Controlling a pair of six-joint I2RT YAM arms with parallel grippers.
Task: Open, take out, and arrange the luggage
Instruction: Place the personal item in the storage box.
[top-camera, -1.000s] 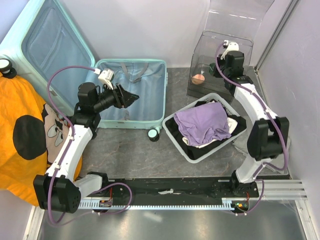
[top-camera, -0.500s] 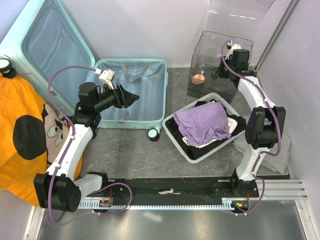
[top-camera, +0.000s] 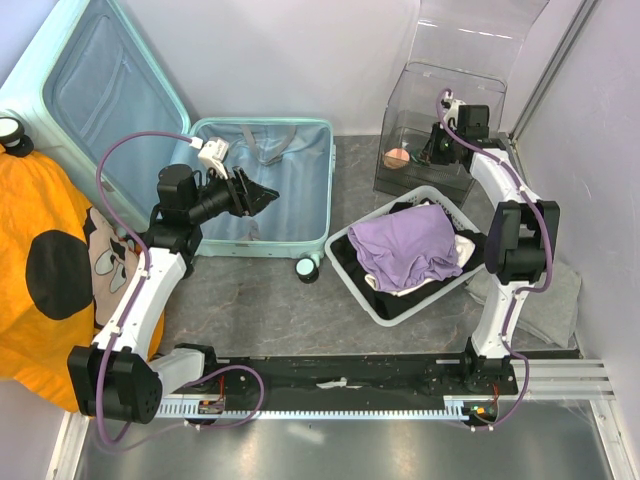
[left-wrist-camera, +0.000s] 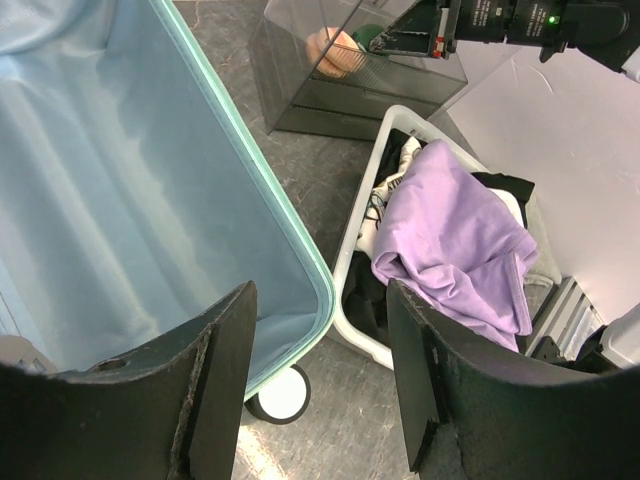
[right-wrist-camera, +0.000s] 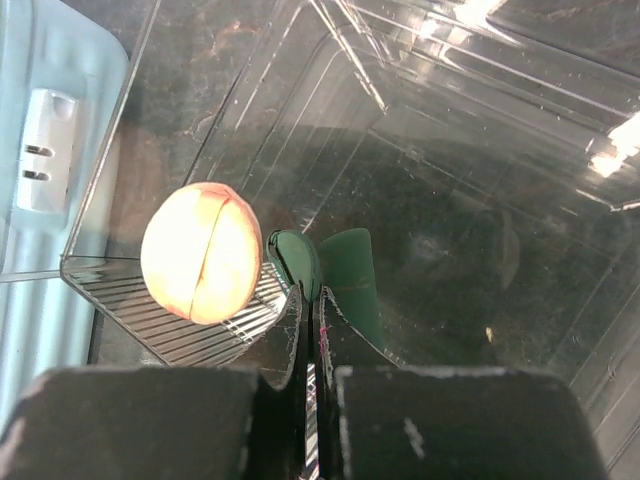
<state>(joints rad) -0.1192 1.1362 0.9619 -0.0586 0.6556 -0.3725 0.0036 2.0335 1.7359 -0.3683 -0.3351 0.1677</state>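
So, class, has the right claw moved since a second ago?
Yes: the right claw has shifted slightly toward the clear box's near wall.

The mint hard-shell luggage (top-camera: 262, 190) lies open at upper left, lid (pale blue lining inside) propped up toward the corner, one spinner wheel at its near right corner.

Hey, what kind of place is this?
Probably a robotics lab cell staged for unpacking: an open mint hard-shell suitcase, a white plastic mesh basket of clothes, and a metal mounting rail.
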